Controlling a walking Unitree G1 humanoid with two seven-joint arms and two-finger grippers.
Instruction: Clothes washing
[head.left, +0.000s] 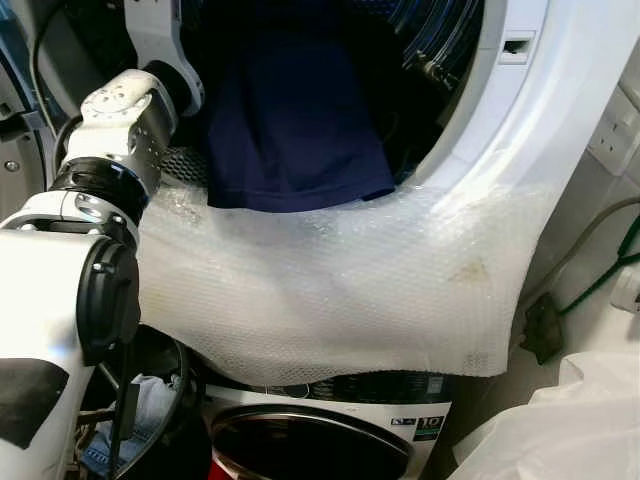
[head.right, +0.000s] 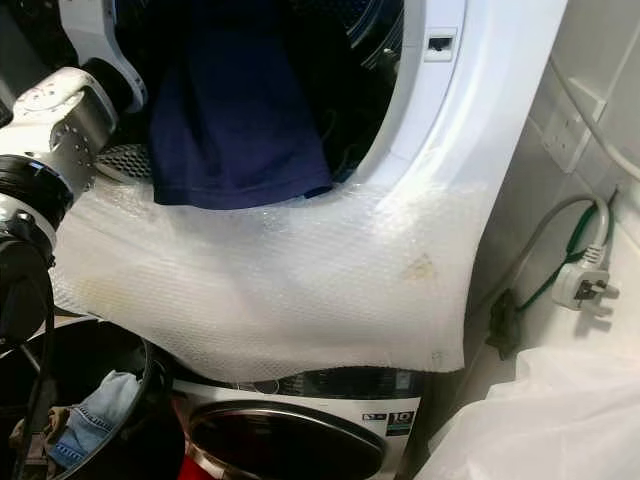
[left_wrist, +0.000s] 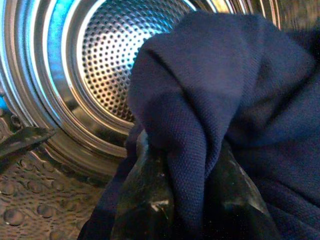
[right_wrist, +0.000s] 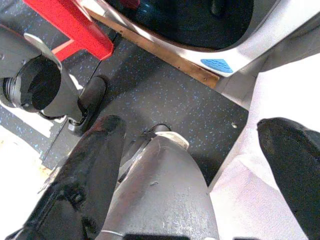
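Note:
A navy blue garment (head.left: 290, 120) hangs out of the upper machine's round opening (head.left: 500, 110) and over its lower rim. My left arm (head.left: 120, 130) reaches into that opening from the left. In the left wrist view my left gripper (left_wrist: 192, 200) is shut on a fold of the navy garment (left_wrist: 225, 100), with the perforated steel drum (left_wrist: 100, 60) behind it. My right gripper (right_wrist: 191, 126) hangs low over the dark speckled floor (right_wrist: 165, 80), its black fingers (right_wrist: 95, 150) wide apart and holding nothing.
Bubble wrap (head.left: 330, 290) drapes over the front below the opening. A second machine's dark door (head.left: 310, 445) sits underneath. A black basket (head.right: 60, 350) holding denim stands at lower left. A plug (head.right: 585, 285) and white plastic sheet (head.left: 560, 430) are at right.

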